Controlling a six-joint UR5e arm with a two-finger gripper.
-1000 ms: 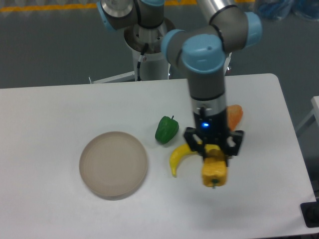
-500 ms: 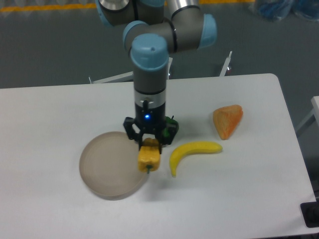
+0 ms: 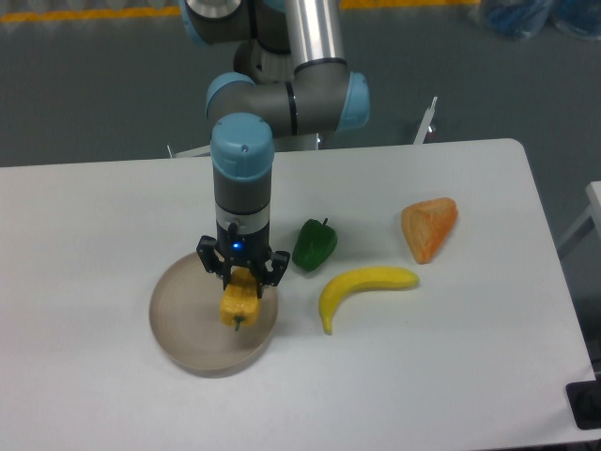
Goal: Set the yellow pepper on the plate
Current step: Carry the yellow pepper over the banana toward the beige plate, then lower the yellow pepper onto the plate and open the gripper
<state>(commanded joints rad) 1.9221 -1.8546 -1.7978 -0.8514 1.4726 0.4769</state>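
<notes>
One black two-finger hand (image 3: 240, 282) grips the small blocky yellow-orange toy pepper (image 3: 238, 303) from above, holding it over the right half of the round shallow beige-grey plate (image 3: 183, 324) on the white worktop (image 3: 451, 376). Right of the plate lie a green toy pepper (image 3: 314, 244), a curved yellow banana (image 3: 362, 287) and an orange wedge (image 3: 429, 227).

White tabletop (image 3: 113, 202) with rounded corners fills most of the view, matte, evenly lit, soft shadows only. Behind it a dark grey floor (image 3: 94, 85), slightly textured. Yellow-orange floor stripe (image 3: 84, 13) runs along the top edge. Blue bundled material (image 3: 540, 17) at the top right corner, blurred. Thin white metal frame pieces (image 3: 424, 120) stick up behind the far tabletop edge. White object edge (image 3: 594, 202) at far right; dark object (image 3: 586, 406) at the lower right corner.
</notes>
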